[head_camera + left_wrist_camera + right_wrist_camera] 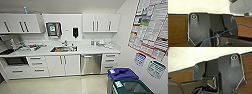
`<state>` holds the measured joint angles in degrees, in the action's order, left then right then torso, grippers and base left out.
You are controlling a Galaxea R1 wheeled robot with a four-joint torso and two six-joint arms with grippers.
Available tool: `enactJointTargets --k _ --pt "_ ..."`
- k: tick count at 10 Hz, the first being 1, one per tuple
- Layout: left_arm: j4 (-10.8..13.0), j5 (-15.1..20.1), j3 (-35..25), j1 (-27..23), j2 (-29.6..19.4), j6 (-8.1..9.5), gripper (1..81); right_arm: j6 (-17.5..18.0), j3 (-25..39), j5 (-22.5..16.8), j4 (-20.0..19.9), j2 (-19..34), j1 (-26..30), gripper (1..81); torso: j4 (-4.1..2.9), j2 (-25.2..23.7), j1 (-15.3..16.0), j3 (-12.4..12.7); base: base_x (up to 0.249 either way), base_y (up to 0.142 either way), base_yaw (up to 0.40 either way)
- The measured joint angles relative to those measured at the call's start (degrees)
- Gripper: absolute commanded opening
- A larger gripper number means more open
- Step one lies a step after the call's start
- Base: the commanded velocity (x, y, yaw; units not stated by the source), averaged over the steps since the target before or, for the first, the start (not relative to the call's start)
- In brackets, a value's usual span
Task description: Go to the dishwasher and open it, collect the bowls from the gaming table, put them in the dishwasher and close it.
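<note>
**Steel dishwasher shut under a white counter**

Head view: the dishwasher (pixel 91 64), a flat brushed-steel front with one horizontal bar handle, sits closed beneath the white counter (pixel 95 50), between white cabinet doors (pixel 62 65) and a stack of drawers (pixel 110 62). A steel sink (pixel 63 49) is sunk into the counter. Two bins stand at the right: one blue-lidded (pixel 122 75), one green (pixel 132 87).

Left wrist view: dark matte robot plate over a wood-grain surface; the hand's opening cannot be told.

Right wrist view: the same, with a thin blue cable (pixel 183 71).
</note>
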<state>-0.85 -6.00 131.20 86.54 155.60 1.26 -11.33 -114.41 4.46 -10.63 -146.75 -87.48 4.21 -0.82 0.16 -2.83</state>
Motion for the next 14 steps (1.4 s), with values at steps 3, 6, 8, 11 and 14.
enactJointTargets --k 3,6,8,11,14 --pt "0.0 0.0 2.9 0.0 1.0 0.01 81.1 0.0 -0.9 0.0 0.0 0.0 0.0 81.1 0.00 0.0 0.0 0.0 0.119 0.000 0.000" --pt "0.0 0.0 2.8 -0.2 1.6 0.01 81.1 0.0 -0.9 0.0 0.0 0.0 0.0 81.1 0.00 0.0 0.0 0.0 0.136 0.000 0.000" --pt "0.0 0.3 2.9 0.7 1.4 0.04 81.1 0.0 -0.9 -0.4 0.0 0.0 -0.8 81.1 0.00 -0.1 -0.2 0.0 0.136 0.000 0.000" --pt "0.0 -0.5 2.8 -1.5 1.6 0.04 81.1 0.0 -0.9 0.9 0.0 0.1 1.5 81.1 0.00 0.0 -0.1 0.0 0.136 0.000 0.000" --pt "0.0 0.4 2.8 0.6 1.4 0.04 81.1 0.0 -0.9 -0.5 0.2 -0.1 -0.6 81.1 0.00 0.0 -0.1 0.0 0.138 0.000 0.000"
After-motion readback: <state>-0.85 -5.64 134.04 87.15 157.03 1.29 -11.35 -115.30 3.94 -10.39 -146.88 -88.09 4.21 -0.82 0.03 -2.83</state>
